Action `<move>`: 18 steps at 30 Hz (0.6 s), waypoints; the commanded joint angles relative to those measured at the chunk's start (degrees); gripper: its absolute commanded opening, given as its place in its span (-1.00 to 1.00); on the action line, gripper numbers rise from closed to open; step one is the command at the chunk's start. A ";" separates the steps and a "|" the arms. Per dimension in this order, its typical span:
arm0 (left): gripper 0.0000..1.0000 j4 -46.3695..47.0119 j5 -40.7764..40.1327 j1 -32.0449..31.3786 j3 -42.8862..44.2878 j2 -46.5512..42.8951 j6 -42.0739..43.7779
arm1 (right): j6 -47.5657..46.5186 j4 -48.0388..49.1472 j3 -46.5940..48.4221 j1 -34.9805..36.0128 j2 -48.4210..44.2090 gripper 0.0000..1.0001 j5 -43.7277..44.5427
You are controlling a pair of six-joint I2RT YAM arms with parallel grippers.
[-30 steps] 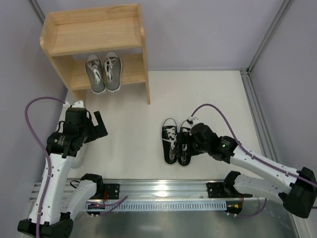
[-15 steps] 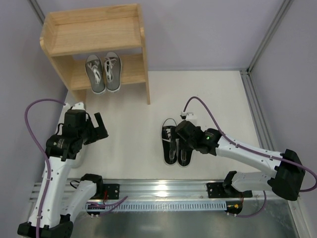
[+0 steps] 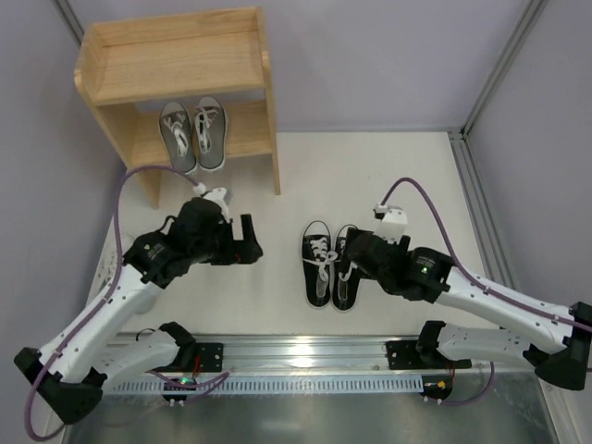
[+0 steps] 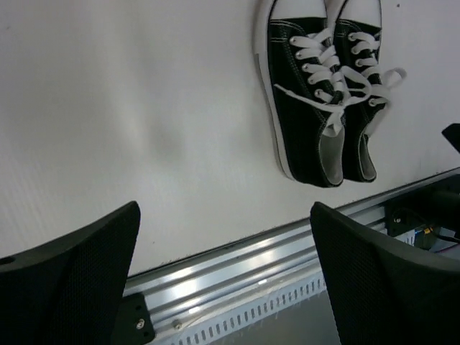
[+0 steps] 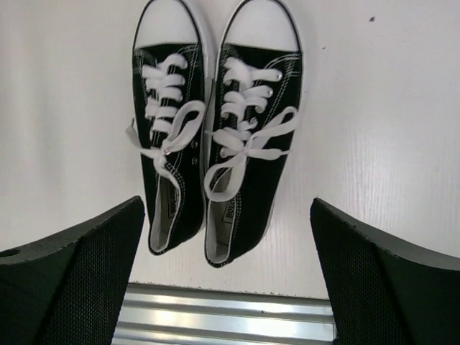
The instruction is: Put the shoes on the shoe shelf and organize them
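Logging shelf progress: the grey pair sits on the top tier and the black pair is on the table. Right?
Not quite. The top external view shows the grey pair on the lower tier of the shoe shelf, not the top; the black pair is on the table.

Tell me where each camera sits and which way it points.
Top external: above and behind the robot, looking down on shoe shelf, grey pair, black pair; left arm and right arm show.
Left wrist: angled down at the table and rail; its open left tool shows.
Right wrist: looking down on the black pair; its open right tool shows.
Shared: all three see the black pair.
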 commanded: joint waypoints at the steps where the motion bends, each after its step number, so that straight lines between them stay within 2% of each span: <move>1: 0.96 9.30 -7.28 -16.76 0.60 4.64 -9.22 | 8.49 -7.94 -0.88 -1.97 -7.30 0.94 11.26; 2: 0.97 10.61 -11.39 -19.71 2.17 6.75 -10.37 | 8.93 -8.29 -1.50 -2.59 -10.80 0.94 11.35; 4: 0.97 13.07 -14.06 -26.55 3.32 12.71 -12.05 | 11.99 -11.43 -2.38 -3.47 -13.63 0.94 12.92; 8: 0.97 16.59 -19.77 -32.47 7.53 21.35 -16.08 | 19.91 -21.02 -1.77 -3.91 -19.69 0.94 17.40; 11: 0.96 20.98 -21.79 -35.72 8.68 26.89 -18.64 | 22.81 -25.86 -1.06 -4.00 -22.07 0.94 19.16; 15: 0.96 20.64 -27.33 -38.28 14.82 35.41 -20.31 | 23.26 -27.80 -0.10 -4.00 -24.97 0.95 19.53; 18: 0.96 23.01 -26.82 -39.25 16.50 39.64 -20.23 | 22.56 -27.81 0.08 -4.00 -25.59 0.94 19.00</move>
